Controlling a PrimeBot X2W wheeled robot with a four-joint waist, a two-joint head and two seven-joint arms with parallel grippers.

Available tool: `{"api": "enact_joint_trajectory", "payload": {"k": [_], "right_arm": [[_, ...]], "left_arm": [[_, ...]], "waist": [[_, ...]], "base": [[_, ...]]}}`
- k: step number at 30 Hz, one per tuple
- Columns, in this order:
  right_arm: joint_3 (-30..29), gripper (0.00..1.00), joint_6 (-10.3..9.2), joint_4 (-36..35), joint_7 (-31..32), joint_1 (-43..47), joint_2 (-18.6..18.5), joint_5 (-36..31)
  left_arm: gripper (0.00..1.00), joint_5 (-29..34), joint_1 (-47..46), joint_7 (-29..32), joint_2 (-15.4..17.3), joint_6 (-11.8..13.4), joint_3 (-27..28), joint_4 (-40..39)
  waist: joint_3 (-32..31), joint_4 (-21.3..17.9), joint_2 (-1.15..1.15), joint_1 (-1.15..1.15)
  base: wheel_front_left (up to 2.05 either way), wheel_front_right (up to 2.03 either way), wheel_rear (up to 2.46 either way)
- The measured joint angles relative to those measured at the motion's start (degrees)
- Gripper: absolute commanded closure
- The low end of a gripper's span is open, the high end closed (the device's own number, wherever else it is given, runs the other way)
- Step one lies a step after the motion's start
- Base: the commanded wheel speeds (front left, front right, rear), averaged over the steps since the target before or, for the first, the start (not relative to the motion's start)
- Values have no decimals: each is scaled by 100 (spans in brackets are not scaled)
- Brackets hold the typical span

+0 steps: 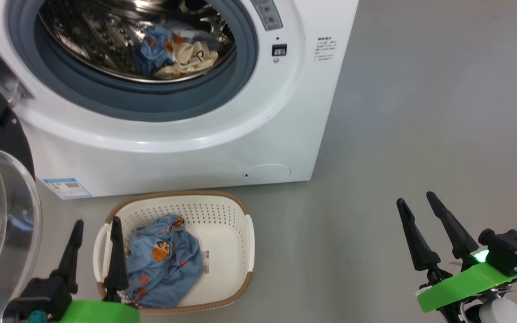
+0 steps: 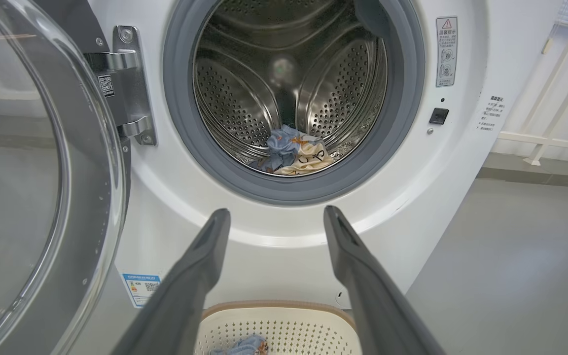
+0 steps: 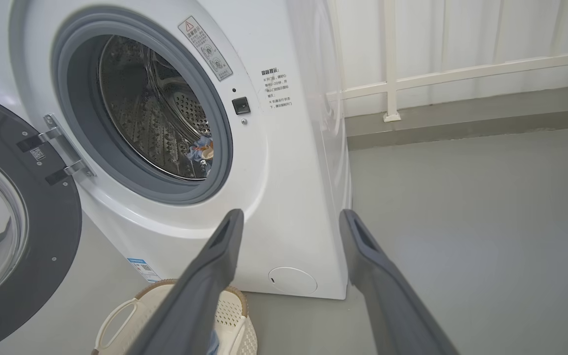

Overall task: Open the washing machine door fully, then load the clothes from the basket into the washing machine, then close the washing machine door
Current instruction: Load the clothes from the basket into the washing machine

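Clothes point(image 1: 164, 264), soft blue fabric, crumple in the perforated basket point(image 1: 209, 211); left gripper point(image 1: 97, 221) and right gripper point(image 1: 415, 197) gape empty.

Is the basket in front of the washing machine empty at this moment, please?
No, a light blue printed garment lies on the floor of the basket.

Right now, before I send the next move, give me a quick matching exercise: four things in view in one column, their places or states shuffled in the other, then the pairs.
Column one:
1. washing machine door
2. basket
3. left hand
4. right hand

Column two:
A. open, over the floor, right of the basket
B. on the floor in front of the washing machine, with a blue garment inside
C. swung open, left of the drum opening
D. open, above the basket's left end

Pairs: 1-C; 2-B; 3-D; 4-A
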Motion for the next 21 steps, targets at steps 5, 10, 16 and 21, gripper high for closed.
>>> {"api": "enact_joint_trajectory", "payload": {"k": [5,10,16,21], "right_arm": [[-2,0,0,-47,0,-192,60,-9],[-11,0,0,-75,0,-336,155,-14],[-21,0,0,-99,0,-439,210,-16],[-25,0,0,-154,0,-643,234,-24]], "left_arm": [[0,21,-261,0,-2,-9,-4,105],[0,63,-450,0,-4,-59,24,226],[0,100,-658,0,2,-109,115,431],[0,101,-848,1,3,-160,159,594]], "waist": [[225,3,0,0],[498,-15,0,0],[848,-60,0,0],[1128,-112,0,0]], "base": [[0,0,0],[0,0,0],[0,0,0],[0,0,0]]}}
